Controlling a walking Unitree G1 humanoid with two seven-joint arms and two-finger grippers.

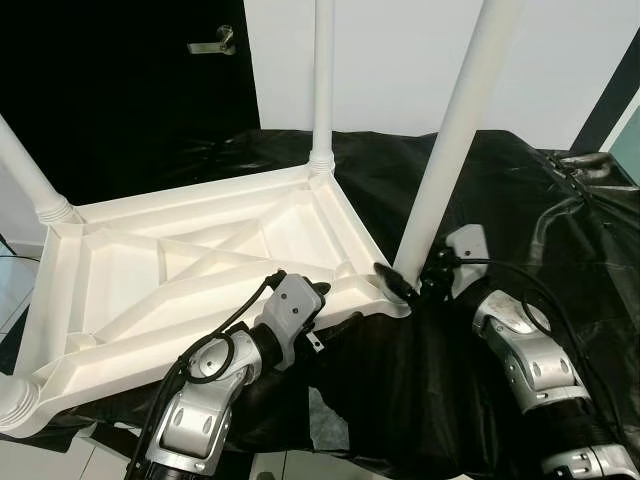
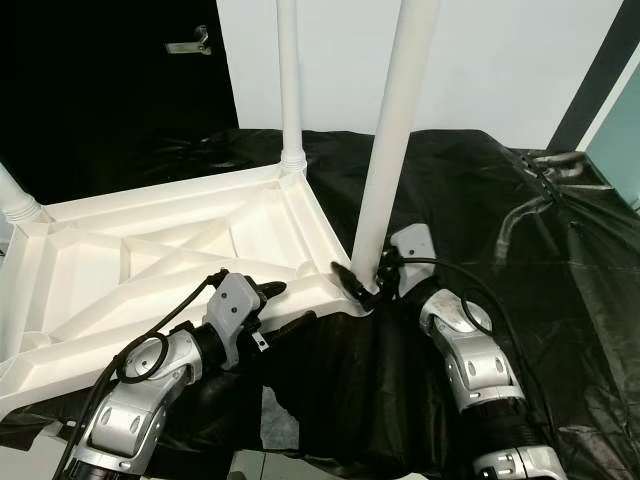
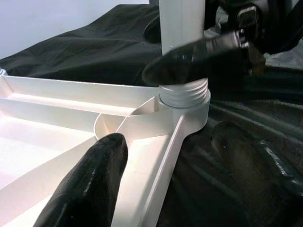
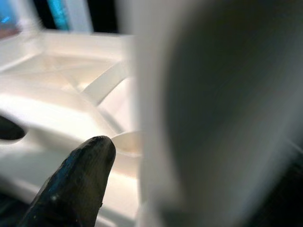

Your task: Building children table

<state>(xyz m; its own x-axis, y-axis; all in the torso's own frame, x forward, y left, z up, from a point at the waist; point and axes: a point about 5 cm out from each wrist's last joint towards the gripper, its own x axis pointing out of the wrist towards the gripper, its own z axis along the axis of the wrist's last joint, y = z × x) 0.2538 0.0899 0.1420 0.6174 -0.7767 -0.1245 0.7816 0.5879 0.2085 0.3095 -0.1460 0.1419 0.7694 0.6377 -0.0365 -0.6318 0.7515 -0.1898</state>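
Where fingers (image 3: 199, 59) stand open, leg threads (image 3: 183, 90) show.

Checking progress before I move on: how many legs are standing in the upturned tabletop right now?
3 clearly: one at the far corner, one at the left corner, one at the near right corner, between the right tool's open fingers. The near left corner socket is cropped.

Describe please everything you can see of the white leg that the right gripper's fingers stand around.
The leg is a long, smooth, round white tube, plastic by its look. It stands nearly upright, leaning slightly, in the near right corner socket of the upturned white tabletop, which lies on a black sheet. Its top runs out of the picture. At its foot, a threaded collar still shows above the socket, so it seems not fully screwed in. The right gripper's open fingers stand around it just above that collar.
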